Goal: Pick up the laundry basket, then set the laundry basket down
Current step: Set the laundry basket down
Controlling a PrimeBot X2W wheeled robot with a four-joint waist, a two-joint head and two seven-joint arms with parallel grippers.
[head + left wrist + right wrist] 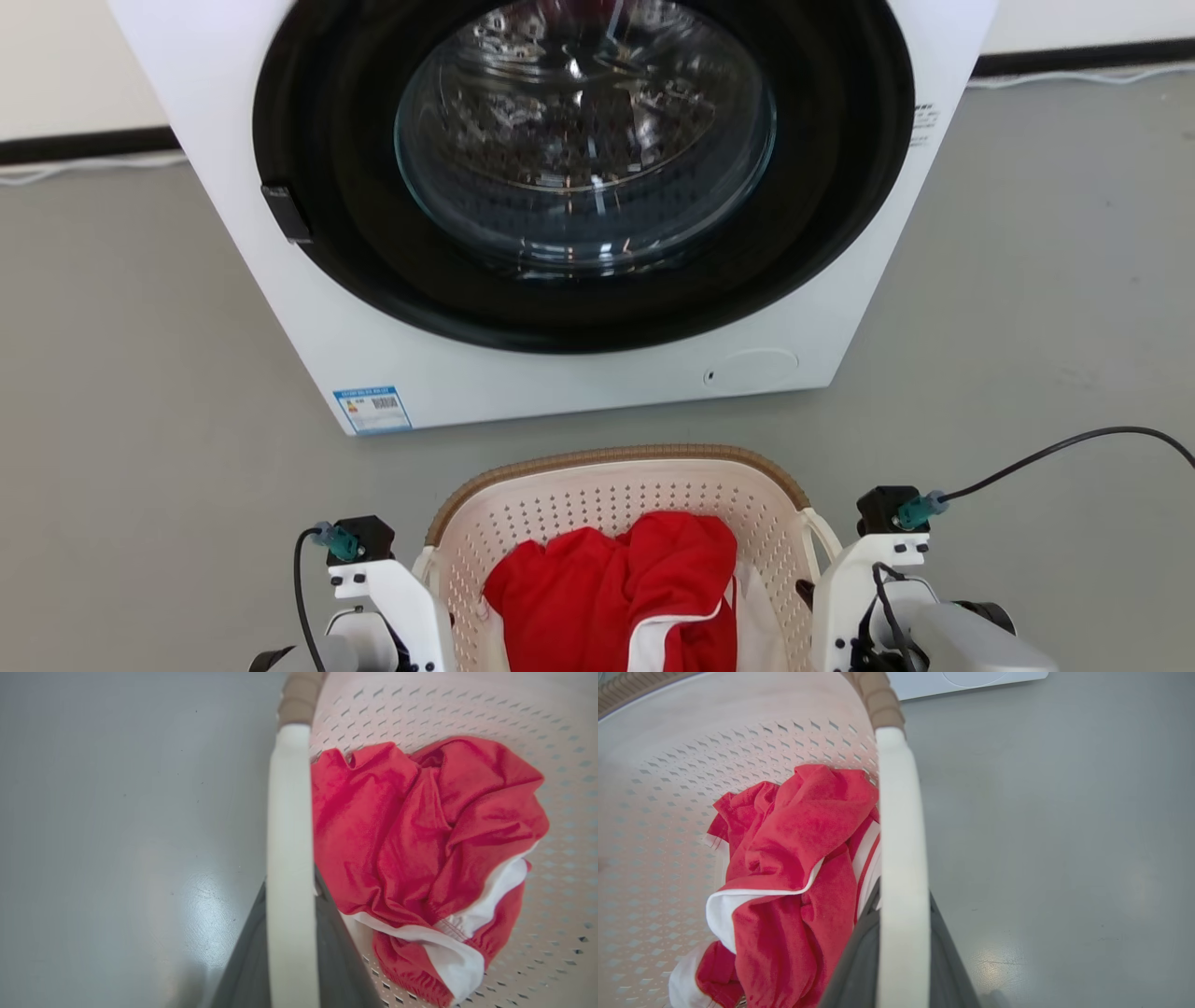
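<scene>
Two grips on: L gripper (290, 884) clamped on basket (579, 509) L handle (289, 812), R gripper (903, 891) on R handle (899, 812). Basket's near washer (597, 373) front, red cloth (607, 588) inside. Can't tell if it's off floor (140, 373).

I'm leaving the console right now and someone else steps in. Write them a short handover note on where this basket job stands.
Left gripper: shut on the laundry basket, fingers on either side of its white side handle.
Right gripper: shut the same way on the other handle.
Basket: between the two arms, in front of the washing machine, with red and white clothing inside.
Done: both handles gripped. Whether the basket is off the floor cannot be told.
Left: lift if needed, then set it down and release.
</scene>
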